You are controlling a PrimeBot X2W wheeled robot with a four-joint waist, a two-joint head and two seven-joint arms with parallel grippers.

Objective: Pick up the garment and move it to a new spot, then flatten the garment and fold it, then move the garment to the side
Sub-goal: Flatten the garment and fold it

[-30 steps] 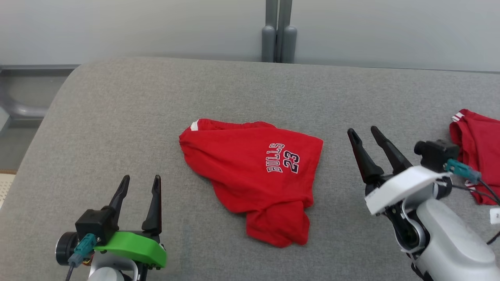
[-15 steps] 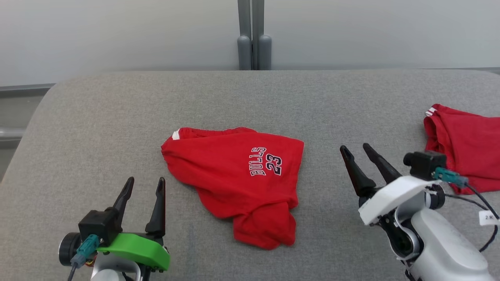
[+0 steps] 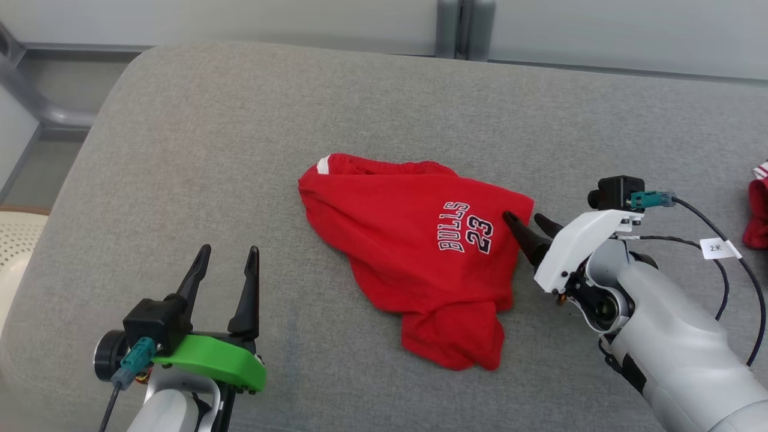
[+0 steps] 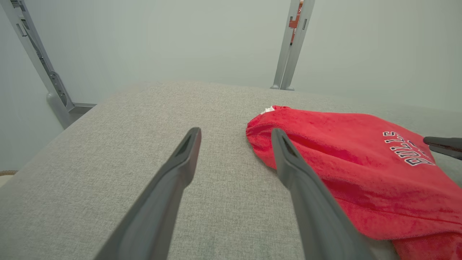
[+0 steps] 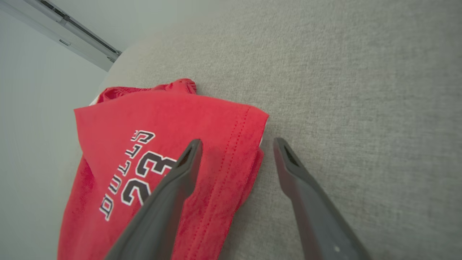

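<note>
The garment point(image 3: 414, 252) is red, printed "BULLS 23", and lies crumpled mid-table with a white-striped corner at its far left. My right gripper point(image 3: 525, 218) is open at its right hem. In the right wrist view the gripper point(image 5: 237, 141) straddles that stitched hem of the garment point(image 5: 162, 119), one finger over the cloth and the other over bare table. My left gripper point(image 3: 230, 249) stands open over the table, left of and nearer than the garment. The left wrist view has the open gripper point(image 4: 235, 130) beside the garment point(image 4: 353, 169), apart from it.
The table point(image 3: 180, 150) has a grey fabric top with a rounded far-left corner. A second red cloth point(image 3: 757, 210) lies at the right edge. A cream perforated object point(image 3: 18, 240) sits beyond the table's left edge. Grey posts point(image 3: 465, 27) stand behind the table.
The head camera has shifted. My right gripper has moved left from beside the garment to its right hem, still open. The left gripper and the garment have not moved.
</note>
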